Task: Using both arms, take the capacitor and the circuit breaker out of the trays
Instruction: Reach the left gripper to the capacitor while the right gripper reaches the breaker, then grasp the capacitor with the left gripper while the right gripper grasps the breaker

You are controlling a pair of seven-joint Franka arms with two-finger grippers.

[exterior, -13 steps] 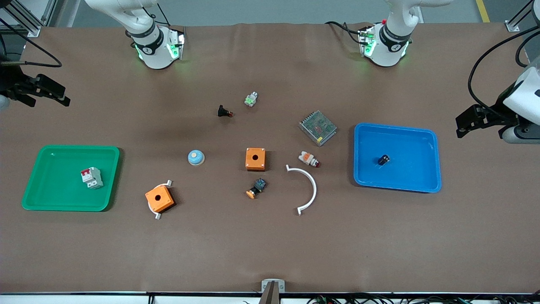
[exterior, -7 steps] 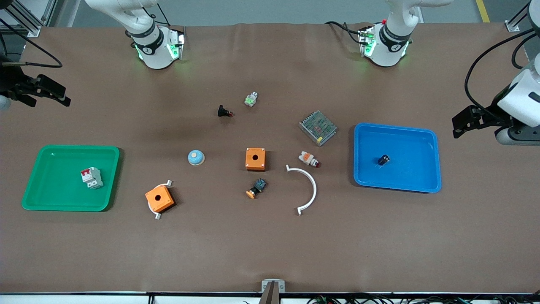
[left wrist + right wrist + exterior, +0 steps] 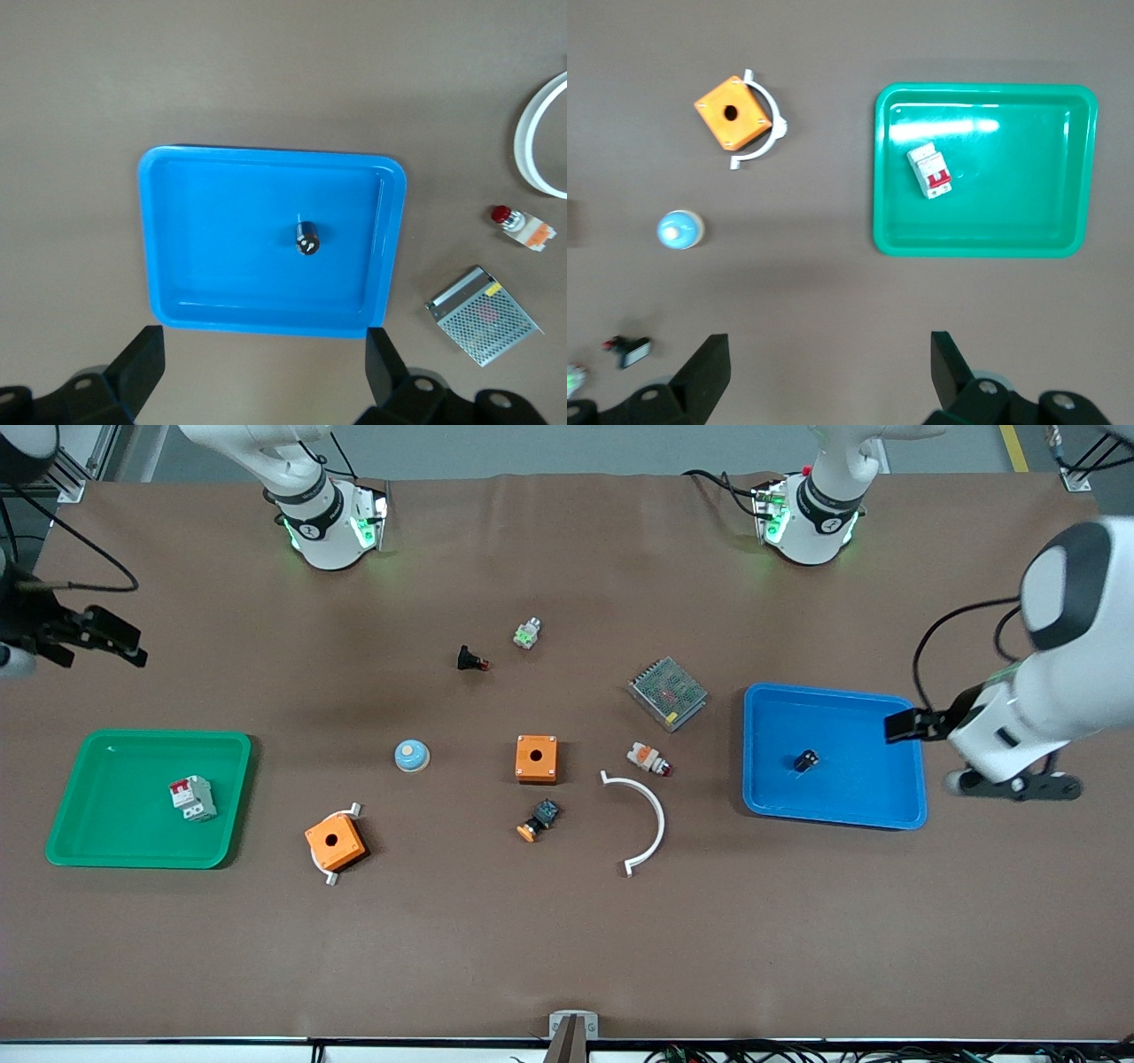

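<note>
Inside the blue tray [image 3: 895,731], the capacitor [image 3: 804,761] is lying, the left end effector [image 3: 905,726] hovering spread above its rim. Well apart from the spread right end effector [image 3: 106,638], the breaker [image 3: 192,797] is sitting in the green tray [image 3: 106,841].

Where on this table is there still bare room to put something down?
The wide strip of table nearer the front camera than the white arc and both trays is bare. The middle is crowded, from the orange box to the metal mesh unit.
</note>
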